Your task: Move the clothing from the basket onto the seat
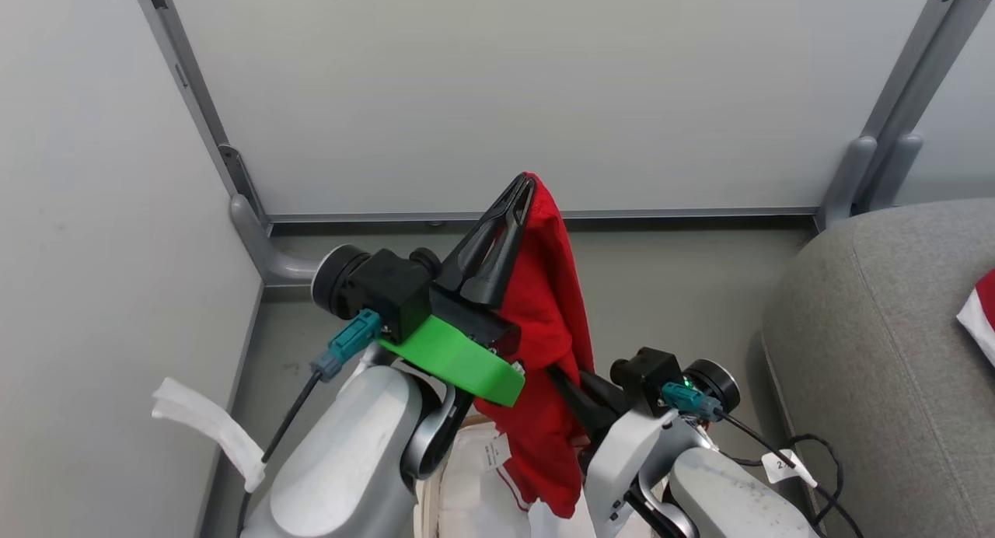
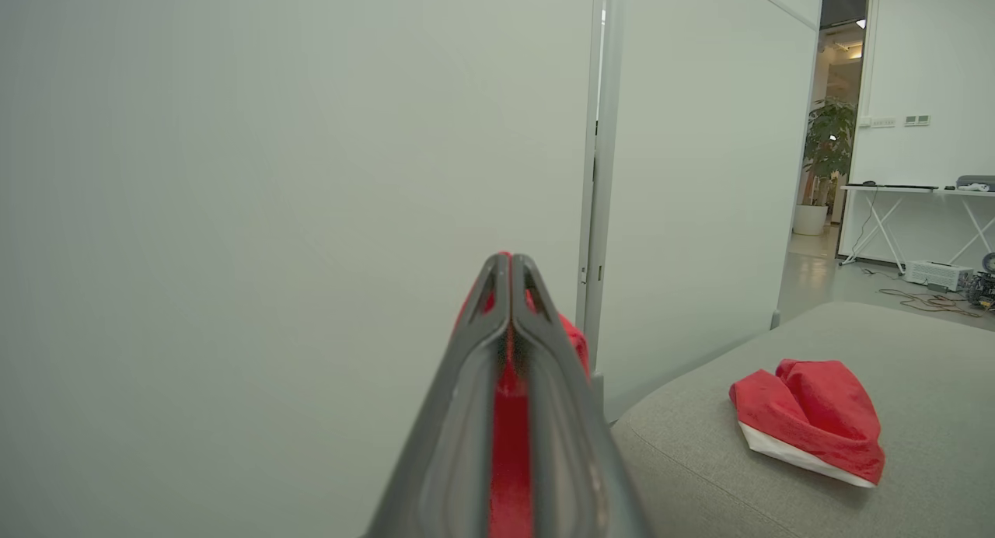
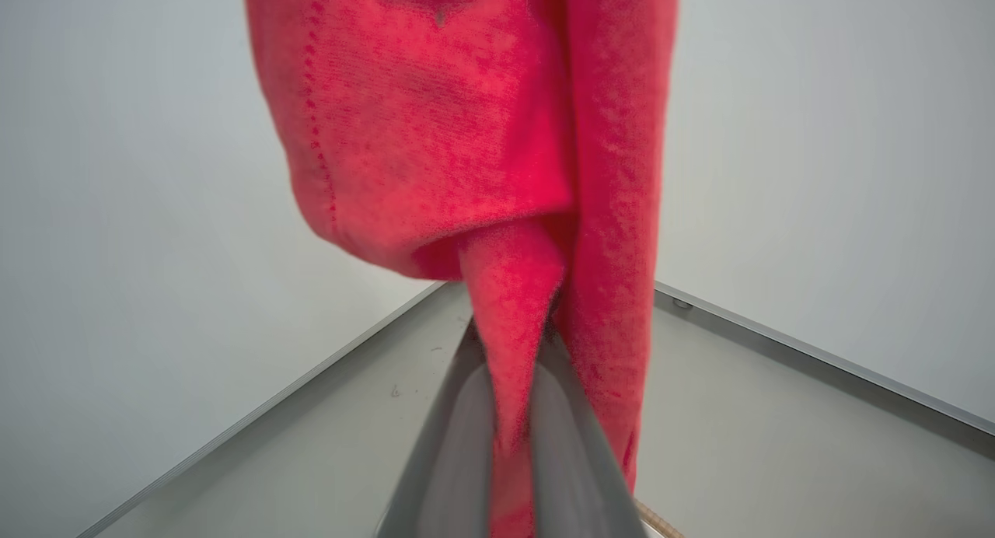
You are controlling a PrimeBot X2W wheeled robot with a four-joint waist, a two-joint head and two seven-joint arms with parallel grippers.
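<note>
A red garment (image 1: pixel 544 305) with white trim hangs in the air above the basket. My left gripper (image 1: pixel 525 182) is raised high and shut on its top edge, with red cloth showing between the fingers (image 2: pixel 466 413). Lower down, my right gripper (image 3: pixel 511 332) is shut on a fold of the same garment (image 3: pixel 435 134); in the head view the cloth hides its fingertips. The basket's white liner (image 1: pixel 466 483) and a bit of rim (image 1: pixel 422 511) show at the bottom edge. The grey seat (image 1: pixel 878 351) lies to the right, with another red, white-trimmed garment (image 2: pixel 812 417) on it.
White partition walls (image 1: pixel 505 87) with grey metal posts (image 1: pixel 249 211) close off the corner ahead and to the left. Grey floor (image 1: pixel 668 289) lies between wall and seat. Black cables (image 1: pixel 824 452) trail beside the seat's base. A doorway with a plant (image 2: pixel 828 145) opens beyond the seat.
</note>
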